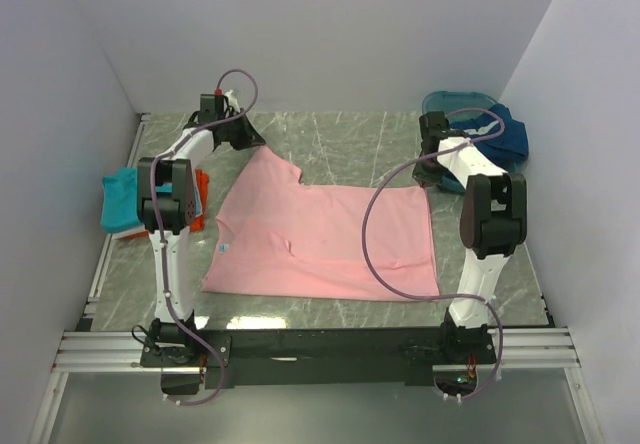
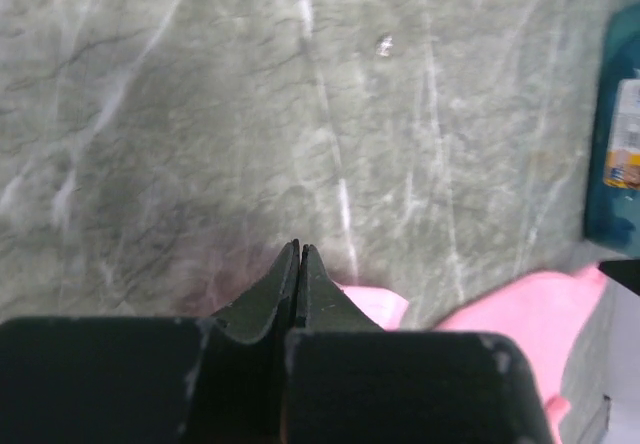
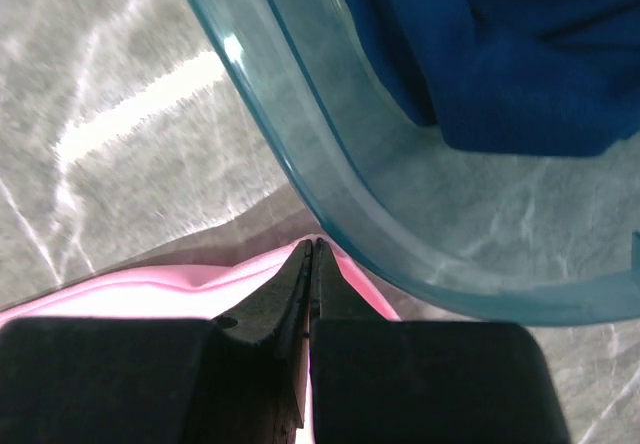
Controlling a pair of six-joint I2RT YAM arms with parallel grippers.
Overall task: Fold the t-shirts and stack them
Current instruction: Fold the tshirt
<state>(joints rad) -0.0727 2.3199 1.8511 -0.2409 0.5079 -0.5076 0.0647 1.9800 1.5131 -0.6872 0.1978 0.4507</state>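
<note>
Two far corners of the pink t-shirt [image 1: 320, 239] are taken up in the top view. The left gripper [image 1: 247, 136] sits at its far-left sleeve and the right gripper [image 1: 431, 172] at its far-right hem corner. The rest lies flat on the tabletop [image 1: 340, 134]. A teal t-shirt [image 1: 122, 199] and an orange t-shirt [image 1: 200, 204] are piled just left of the pink t-shirt. A teal basin [image 1: 460, 102] holding a dark blue t-shirt [image 1: 508, 136] stands just beyond its far-right corner.

In the left wrist view, the gripper is seen pinched together, with pink cloth emerging right beside its tips, so a thin pinch is judged to be held.

In the right wrist view, that gripper is likewise pressed closed on pink cloth, with the basin rim very near.

The fold is best made by raising both corners together and level. The edge between them should be drawn taut and carried clear of the basin, then laid squarely onto the near edge before anything is let go.
</note>
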